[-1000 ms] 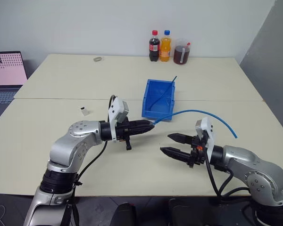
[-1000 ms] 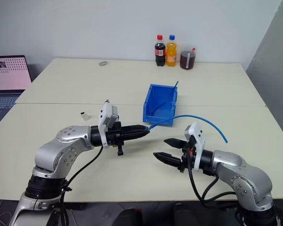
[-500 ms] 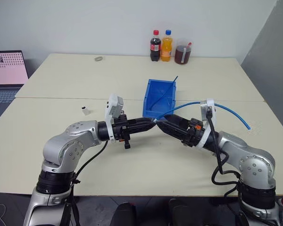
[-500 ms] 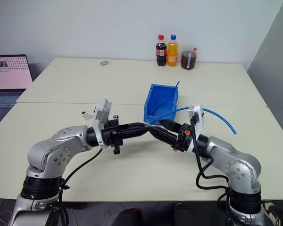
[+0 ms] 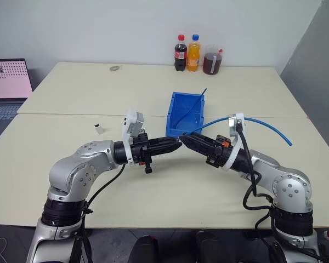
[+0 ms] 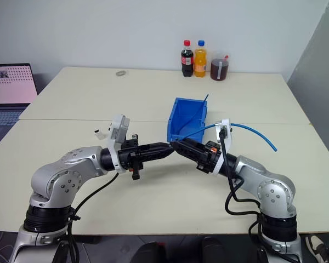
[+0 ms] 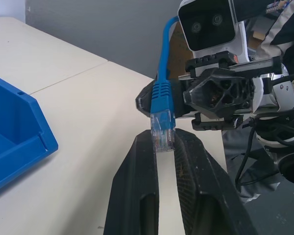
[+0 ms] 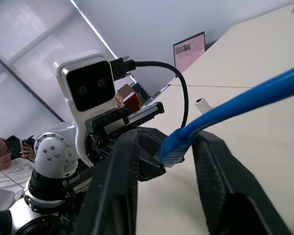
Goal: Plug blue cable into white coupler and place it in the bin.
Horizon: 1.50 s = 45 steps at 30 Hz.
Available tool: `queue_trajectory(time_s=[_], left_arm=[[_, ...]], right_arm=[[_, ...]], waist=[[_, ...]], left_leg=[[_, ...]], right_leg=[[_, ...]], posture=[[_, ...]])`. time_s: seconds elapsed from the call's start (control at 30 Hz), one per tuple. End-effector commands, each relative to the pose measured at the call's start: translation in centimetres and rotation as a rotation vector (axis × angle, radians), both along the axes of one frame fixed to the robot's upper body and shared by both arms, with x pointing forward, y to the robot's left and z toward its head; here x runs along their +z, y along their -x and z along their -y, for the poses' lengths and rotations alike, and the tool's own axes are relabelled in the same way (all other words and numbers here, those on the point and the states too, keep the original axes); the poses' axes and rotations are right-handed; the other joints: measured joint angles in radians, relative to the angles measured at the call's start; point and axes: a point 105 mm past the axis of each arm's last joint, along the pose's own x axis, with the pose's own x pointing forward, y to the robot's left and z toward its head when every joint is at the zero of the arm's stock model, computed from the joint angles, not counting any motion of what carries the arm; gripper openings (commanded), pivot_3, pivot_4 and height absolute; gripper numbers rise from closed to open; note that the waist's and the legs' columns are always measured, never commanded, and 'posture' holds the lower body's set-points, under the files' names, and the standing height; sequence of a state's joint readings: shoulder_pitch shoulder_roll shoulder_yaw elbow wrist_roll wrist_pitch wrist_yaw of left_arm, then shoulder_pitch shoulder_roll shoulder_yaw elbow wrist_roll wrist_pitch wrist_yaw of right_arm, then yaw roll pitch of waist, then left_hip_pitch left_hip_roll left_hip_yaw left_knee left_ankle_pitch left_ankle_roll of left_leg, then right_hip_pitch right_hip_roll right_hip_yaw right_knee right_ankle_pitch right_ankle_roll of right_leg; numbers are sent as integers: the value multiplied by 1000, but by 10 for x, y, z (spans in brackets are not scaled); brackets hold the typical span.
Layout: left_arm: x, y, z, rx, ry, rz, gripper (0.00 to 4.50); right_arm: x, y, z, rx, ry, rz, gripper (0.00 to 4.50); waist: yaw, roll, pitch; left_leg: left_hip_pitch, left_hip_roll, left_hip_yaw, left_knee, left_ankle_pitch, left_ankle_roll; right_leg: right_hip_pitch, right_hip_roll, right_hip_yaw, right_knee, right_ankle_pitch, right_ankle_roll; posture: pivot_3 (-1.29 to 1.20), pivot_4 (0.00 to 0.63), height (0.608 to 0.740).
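We're mid-handover above the near table: left claw (image 7: 162, 147) clenching the blue cable (image 7: 162, 93) by its plug, right claw (image 8: 161, 152) straddling the boot, grip unclear. White coupler (image 5: 99, 129) sitting far-left; fetching it is next.

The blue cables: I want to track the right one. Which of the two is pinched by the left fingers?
The blue cable arching over the right arm; its clear plug sits between the left fingers. The other thin blue cable lies inside the bin.
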<state>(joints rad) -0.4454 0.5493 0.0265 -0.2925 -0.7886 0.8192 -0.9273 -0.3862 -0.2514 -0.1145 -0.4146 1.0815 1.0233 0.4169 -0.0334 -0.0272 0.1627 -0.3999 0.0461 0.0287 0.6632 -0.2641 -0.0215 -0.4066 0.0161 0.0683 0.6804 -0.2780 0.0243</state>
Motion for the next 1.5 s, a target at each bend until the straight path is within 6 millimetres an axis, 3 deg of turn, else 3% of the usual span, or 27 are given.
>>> queue_trajectory(time_s=[0.03, 0.1, 0.43, 0.47, 1.03, 1.27, 1.37, 1.5], left_arm=[[10, 5, 0, -17, 4, 47, 185], [10, 5, 0, -15, 3, 47, 185], [2, 1, 0, 5, -22, 49, 185], [0, 0, -1, 11, -34, 50, 885], [-15, 1, -24, 120, -117, 76, 4392], [-35, -18, -65, 471, -244, 129, 4500], [-43, -44, -98, 793, -292, 151, 4500], [-48, -65, -127, 1126, -318, 160, 4500]], right_arm=[[13, 7, -5, 54, -31, 49, 552], [13, 8, -5, 61, -27, 50, 135], [12, 9, -5, 68, -10, 55, 125], [12, 9, -5, 68, -6, 56, 125], [4, 2, 1, 35, 47, 82, 122], [-1, -6, 10, -15, 82, 90, 118], [-5, -8, 13, -35, 100, 91, 117], [-8, -11, 13, -37, 118, 97, 117]], waist=[[0, 0, 0], [0, 0, 0], [0, 0, 0], [0, 0, 0], [0, 0, 1], [0, 0, 2], [1, 0, 2], [4, -3, 4]], left_leg=[[0, 0, 0, 0, 0, 0], [0, 0, 0, 0, 0, 0], [0, 0, 0, 0, 0, 0], [0, 0, 0, 0, 0, 0], [0, 0, 1, -1, 0, 0], [0, 1, 1, -2, 0, 0], [0, 1, 1, -2, 0, 0], [-1, 0, 1, -1, 0, 0]], right_leg=[[0, 0, 0, 0, 0, 0], [0, 0, 0, 0, 0, 0], [0, 0, 0, 0, 0, 0], [0, 0, 0, 0, 0, 0], [-1, 0, 1, -1, 0, 0], [-2, -1, 1, -1, 0, 0], [-2, -1, 1, -1, 0, 0], [-1, -2, 1, -1, 0, 0]], posture=[[0, 150, 740], [0, 150, 740], [0, 150, 740], [0, 150, 740], [0, 150, 740], [0, 150, 740], [0, 150, 740], [0, 150, 740]])
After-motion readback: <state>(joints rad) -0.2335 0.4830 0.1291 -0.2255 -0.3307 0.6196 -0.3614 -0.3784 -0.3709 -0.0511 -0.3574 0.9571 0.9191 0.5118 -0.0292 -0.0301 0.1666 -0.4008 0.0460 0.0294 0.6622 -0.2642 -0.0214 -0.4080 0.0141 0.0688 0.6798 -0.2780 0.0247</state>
